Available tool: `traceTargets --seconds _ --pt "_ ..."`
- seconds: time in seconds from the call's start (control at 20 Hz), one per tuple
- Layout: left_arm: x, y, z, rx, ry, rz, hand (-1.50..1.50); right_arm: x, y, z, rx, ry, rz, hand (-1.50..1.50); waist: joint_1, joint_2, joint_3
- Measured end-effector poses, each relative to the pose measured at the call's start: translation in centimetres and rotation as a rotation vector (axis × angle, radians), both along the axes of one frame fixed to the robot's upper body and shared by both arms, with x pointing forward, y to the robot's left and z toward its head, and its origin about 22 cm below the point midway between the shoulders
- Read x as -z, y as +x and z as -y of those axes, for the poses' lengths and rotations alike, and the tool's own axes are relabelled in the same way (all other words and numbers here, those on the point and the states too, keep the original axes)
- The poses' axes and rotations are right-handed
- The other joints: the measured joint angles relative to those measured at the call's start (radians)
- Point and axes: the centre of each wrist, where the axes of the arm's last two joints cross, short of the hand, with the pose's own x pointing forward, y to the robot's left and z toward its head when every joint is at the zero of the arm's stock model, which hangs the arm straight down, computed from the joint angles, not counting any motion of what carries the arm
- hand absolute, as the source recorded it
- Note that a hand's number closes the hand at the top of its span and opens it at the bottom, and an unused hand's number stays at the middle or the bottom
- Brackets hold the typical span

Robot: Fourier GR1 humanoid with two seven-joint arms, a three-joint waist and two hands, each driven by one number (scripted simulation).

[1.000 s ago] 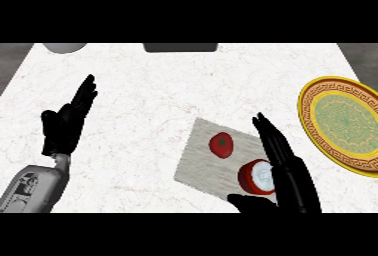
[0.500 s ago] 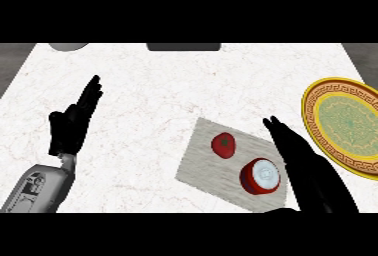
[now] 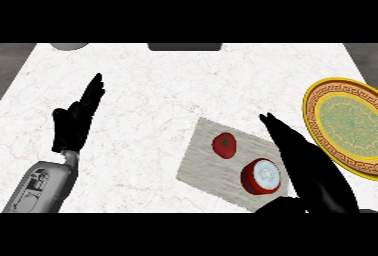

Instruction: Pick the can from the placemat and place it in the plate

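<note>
Table (image 3: 162, 90): white marbled top with faint reddish veins, dark strips past its left and right edges; two grey shapes cut off at the far edge. Placemat (image 3: 209, 160): pale woven rectangle, set askew. Can (image 3: 262, 176): red cylinder with a pale round top, upright on the placemat's near right part. Tomato (image 3: 224, 144): red, round, green stem, on the placemat beside the can. Plate (image 3: 319, 131): yellow patterned rim, green centre, at the right edge. Right hand (image 3: 314, 170): black, fingers straight, just right of the can, holding nothing. Left hand (image 3: 77, 117): open, resting at left, fingers up.
</note>
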Motion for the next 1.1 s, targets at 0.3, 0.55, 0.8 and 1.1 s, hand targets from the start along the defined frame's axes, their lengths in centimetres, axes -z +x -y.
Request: traceTargets --seconds 0.3,0.55,0.8,1.1 --pt "0.1 0.2 0.0 -0.005 0.009 -0.003 0.0 2.4 1.5 0.0 0.006 -0.067 -0.105 -1.5 0.002 0.001 0.0" --pt "0.0 -0.5 0.0 0.0 0.008 -0.007 0.0 4.5 2.2 0.3 0.016 -0.102 -0.163 -1.5 0.002 0.0 0.001" --pt "-0.4 -0.5 0.1 -0.002 0.006 0.002 0.0 6.4 3.1 0.0 0.025 -0.124 -0.203 -1.5 0.002 0.0 0.001" --pt "0.2 -1.4 0.2 -0.007 0.0 0.001 0.0 8.7 3.2 0.7 0.042 -0.149 -0.249 -1.5 0.001 -0.001 0.0"
